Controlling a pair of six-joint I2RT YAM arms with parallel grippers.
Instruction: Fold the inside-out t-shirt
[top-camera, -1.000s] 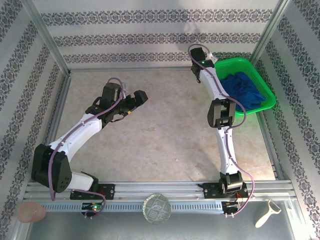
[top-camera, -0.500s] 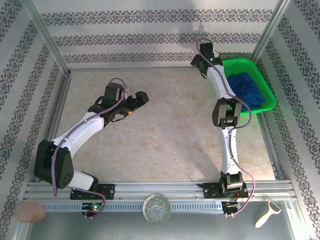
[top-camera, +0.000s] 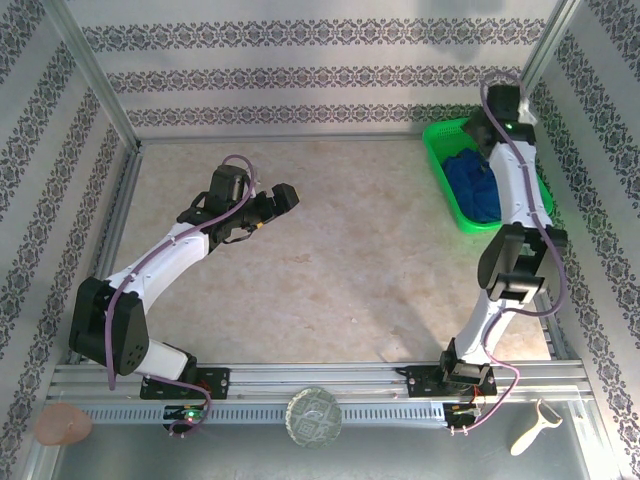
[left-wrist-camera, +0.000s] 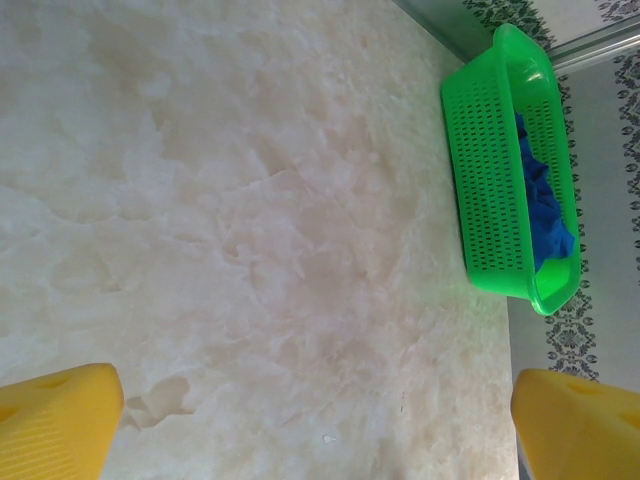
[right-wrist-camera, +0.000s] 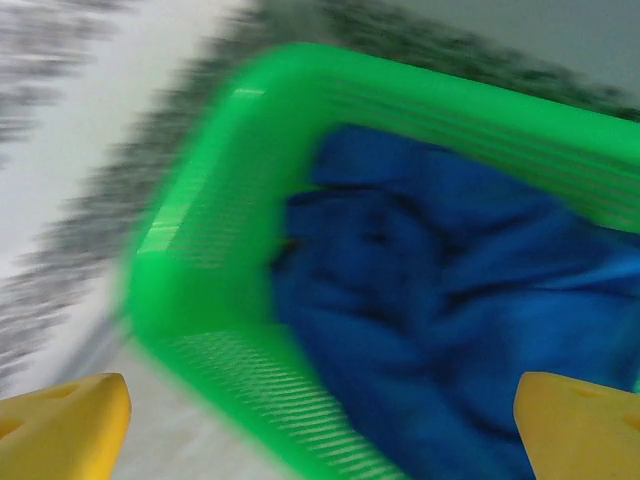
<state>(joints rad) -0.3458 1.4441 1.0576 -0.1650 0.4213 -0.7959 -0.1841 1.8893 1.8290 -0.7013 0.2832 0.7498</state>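
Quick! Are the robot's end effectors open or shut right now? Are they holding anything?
Left end effector: open, holding nothing.
Right end effector: open, holding nothing.

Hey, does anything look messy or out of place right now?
The blue t-shirt lies crumpled in a heap inside the green basket, not spread out flat. Nothing looks spilled or broken.

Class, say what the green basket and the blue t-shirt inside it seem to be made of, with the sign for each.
Basket: probably plastic, glossy bright green, walls moulded with rows of small holes. T-shirt: seemingly soft cloth, matt blue, crumpled into loose folds.
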